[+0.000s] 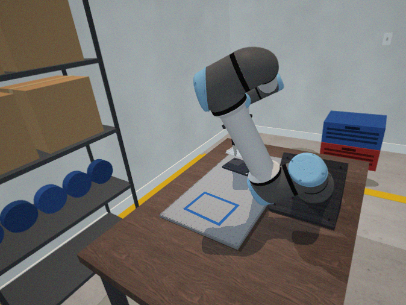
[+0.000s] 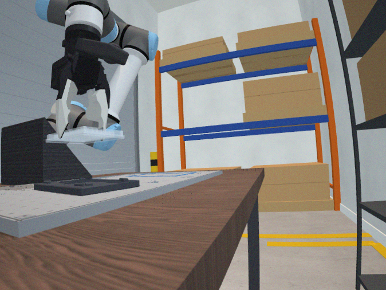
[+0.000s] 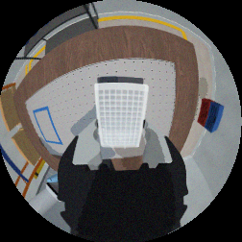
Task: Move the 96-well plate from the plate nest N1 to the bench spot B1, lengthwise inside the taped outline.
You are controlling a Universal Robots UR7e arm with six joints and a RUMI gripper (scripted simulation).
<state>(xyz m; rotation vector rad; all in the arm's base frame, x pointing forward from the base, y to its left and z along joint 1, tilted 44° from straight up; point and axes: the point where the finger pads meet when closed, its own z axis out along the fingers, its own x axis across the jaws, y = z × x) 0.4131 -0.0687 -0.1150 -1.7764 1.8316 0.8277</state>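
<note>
My gripper (image 2: 80, 129) is shut on the clear 96-well plate (image 2: 85, 135) and holds it level, well above the dark plate nest (image 2: 87, 187). In the wrist view the plate (image 3: 120, 114) shows as a white grid between my fingers, with the nest's far edge (image 3: 120, 80) just past it. In the top view the nest (image 1: 235, 166) lies at the far end of the grey board, partly hidden by my arm. The blue taped outline (image 1: 211, 207) lies on the near part of the board; it also shows in the wrist view (image 3: 47, 126) at the left.
The arm's base (image 1: 308, 178) sits on a black mount plate (image 1: 311, 193) at the table's right. A black block (image 2: 31, 152) stands behind the nest. Shelving with boxes (image 1: 49, 108) stands left of the table. A blue and red box (image 1: 353, 137) sits on the floor.
</note>
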